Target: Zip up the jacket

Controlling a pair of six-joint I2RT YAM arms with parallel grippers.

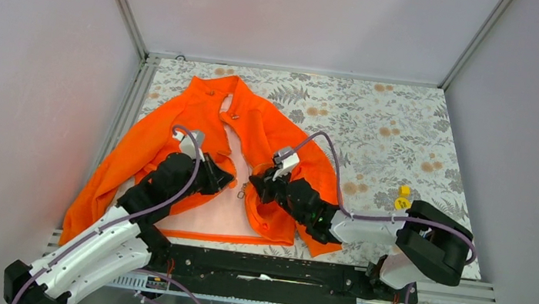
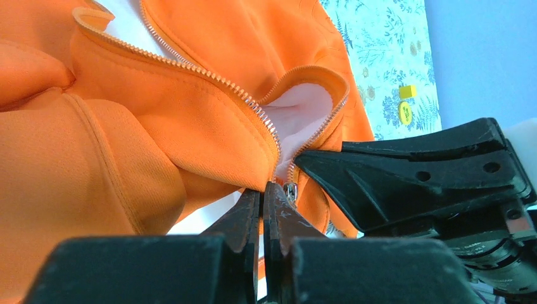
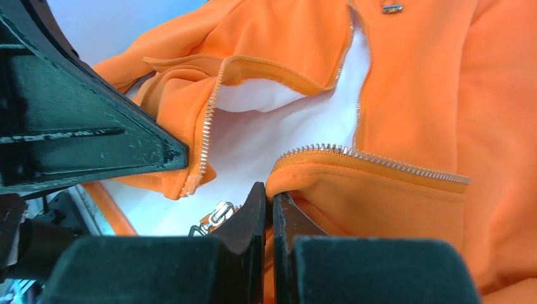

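Soft, light, floppy jacket (image 1: 273, 131) needed edge grips: left gripper (image 2: 263, 197) and right gripper (image 3: 272, 201) were each clamped on hem fabric beside the zipper (image 3: 373, 158).

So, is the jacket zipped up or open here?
Open. The jacket lies with its front parted, pale lining showing between, and the two rows of zipper teeth run apart in both wrist views.
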